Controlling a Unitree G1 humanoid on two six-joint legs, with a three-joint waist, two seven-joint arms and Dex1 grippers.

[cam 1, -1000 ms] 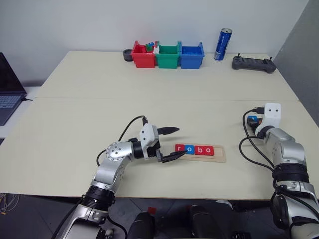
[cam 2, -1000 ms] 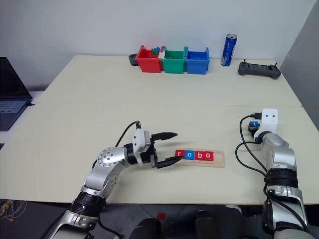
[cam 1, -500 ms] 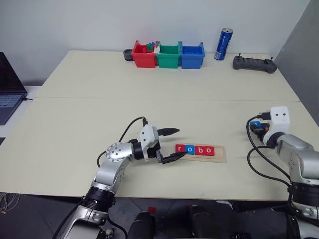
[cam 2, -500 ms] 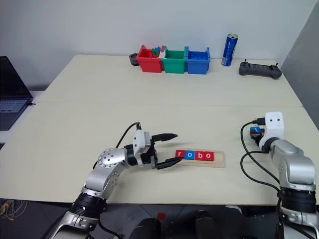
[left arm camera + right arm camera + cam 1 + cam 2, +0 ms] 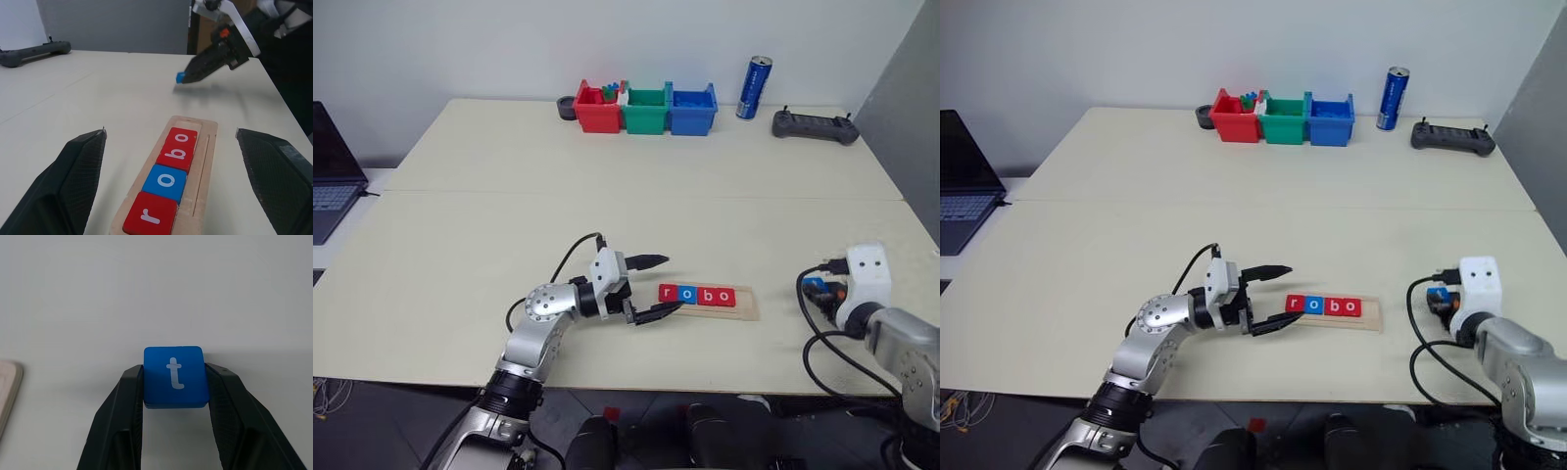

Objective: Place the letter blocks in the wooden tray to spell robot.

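The wooden tray (image 5: 747,306) lies near the table's front edge and holds a row of letter blocks (image 5: 697,295) reading r, o, b, o: red, blue, red, red (image 5: 166,181). My left gripper (image 5: 655,287) stands open just left of the tray's left end, its fingers (image 5: 68,181) on either side of that end and touching nothing. My right gripper (image 5: 174,387) is shut on the blue t block (image 5: 174,376) and holds it above the table, right of the tray (image 5: 815,287). In the left wrist view the held block (image 5: 180,77) shows beyond the tray's far end.
Red, green and blue bins (image 5: 644,108) stand at the table's far edge, with a blue can (image 5: 753,87) and a black controller (image 5: 814,124) to their right. A laptop (image 5: 331,171) sits off the left side. A seam (image 5: 636,193) crosses the table.
My right arm has drawn back toward the front edge with the blue t block still in its grip. The left gripper and the tray's blocks have stayed put.
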